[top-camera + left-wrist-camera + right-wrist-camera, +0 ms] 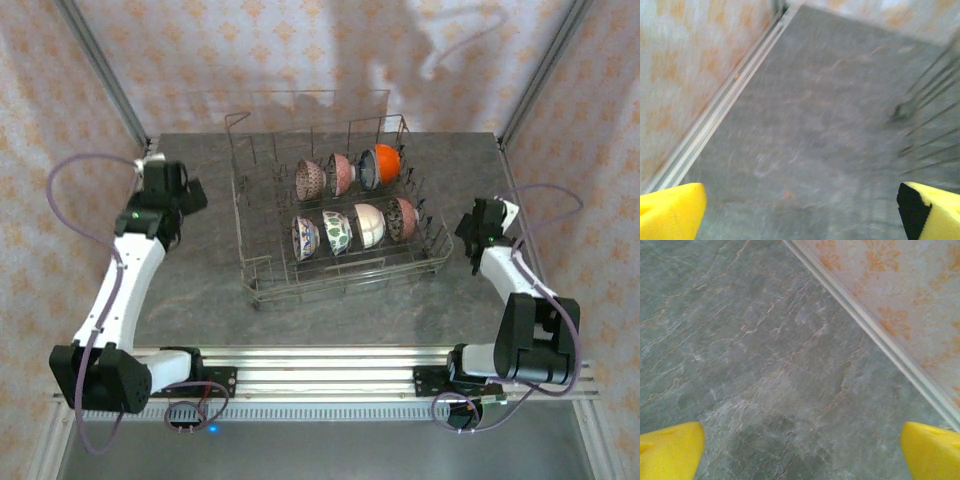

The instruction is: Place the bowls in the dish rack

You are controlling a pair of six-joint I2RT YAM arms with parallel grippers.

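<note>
Top external view shows the bowls (370, 225) all standing in the dish rack (241, 205) at the middle of the desk (190, 300), with the left pincer (192, 192) and right pincer (468, 228) spread and empty either side, so a careless swing could clip its wires and topple them.

Robot lab test cell, grey stone-look tabletop (200, 320) boxed in by backdrop walls (250, 60) printed with orange floral motifs, aluminium frame posts (103, 72) at the far corners, extruded aluminium rail (320, 362) along the near edge, two arm bases (100, 372) bolted to it.
</note>
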